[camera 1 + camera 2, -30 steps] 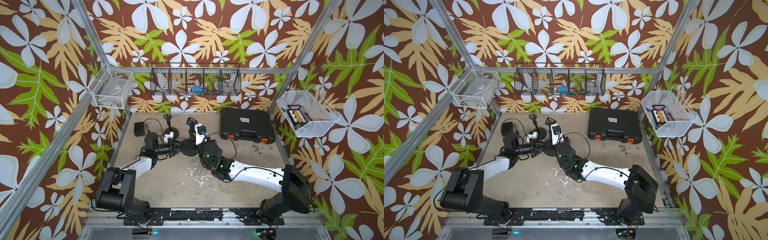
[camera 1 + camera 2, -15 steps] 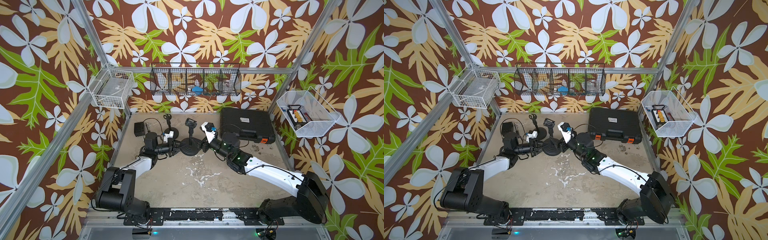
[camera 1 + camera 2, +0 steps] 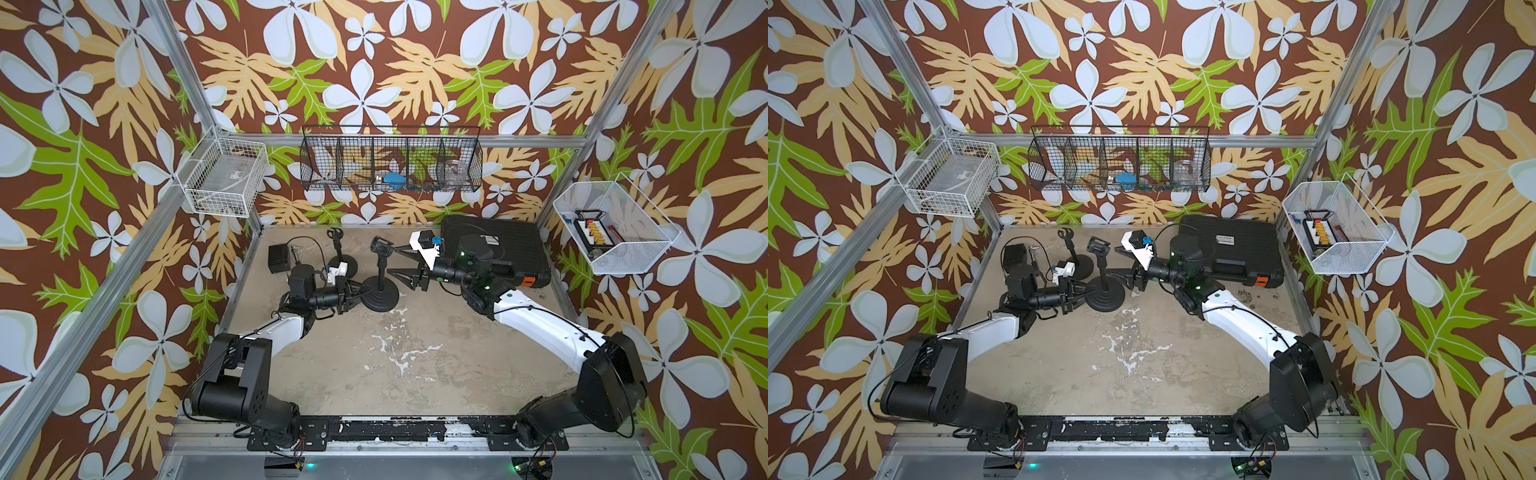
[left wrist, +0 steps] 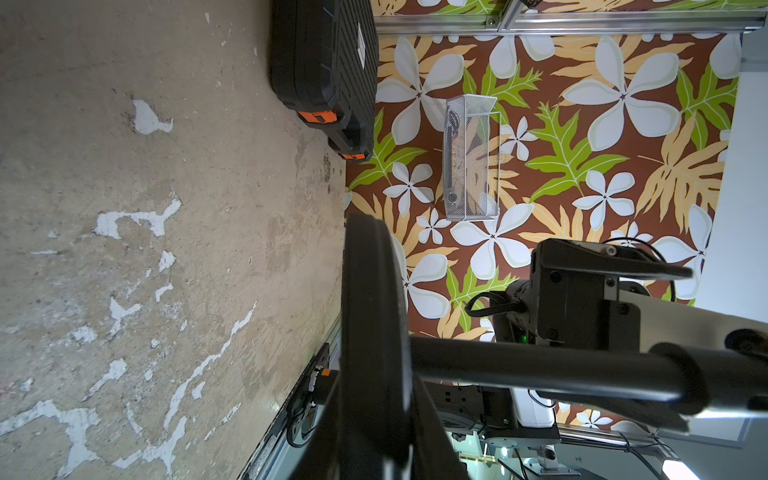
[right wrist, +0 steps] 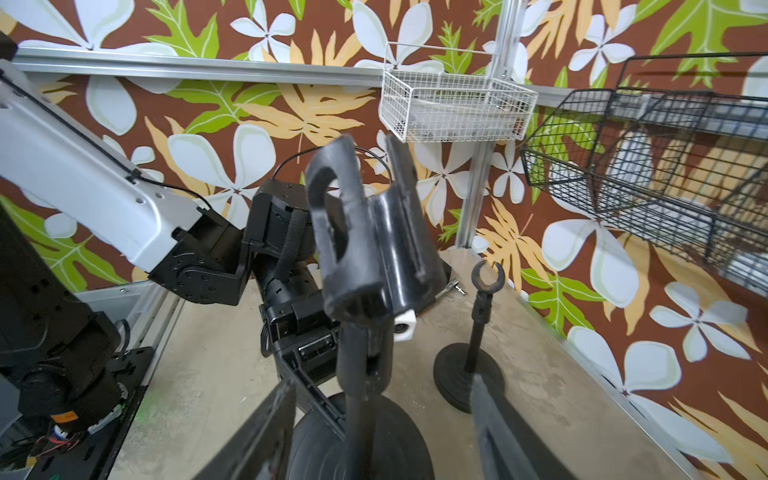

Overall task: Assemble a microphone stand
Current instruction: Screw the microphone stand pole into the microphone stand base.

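A black microphone stand stands upright at the back middle of the table in both top views. Its round base carries a pole topped by a clip. My left gripper is shut on the left rim of the base, which the left wrist view shows edge-on between the jaws. My right gripper hangs open just right of the pole, its fingers wide on either side and touching nothing.
A second, thinner stand stands behind the left gripper. A black power adapter with its cable lies at the back left. A black case with orange latches sits at the back right. Wire baskets hang on the walls.
My right gripper, shut at the stand's top a second ago, has opened and drawn back to the right. The clip now stands free on the pole. The left arm has not moved.
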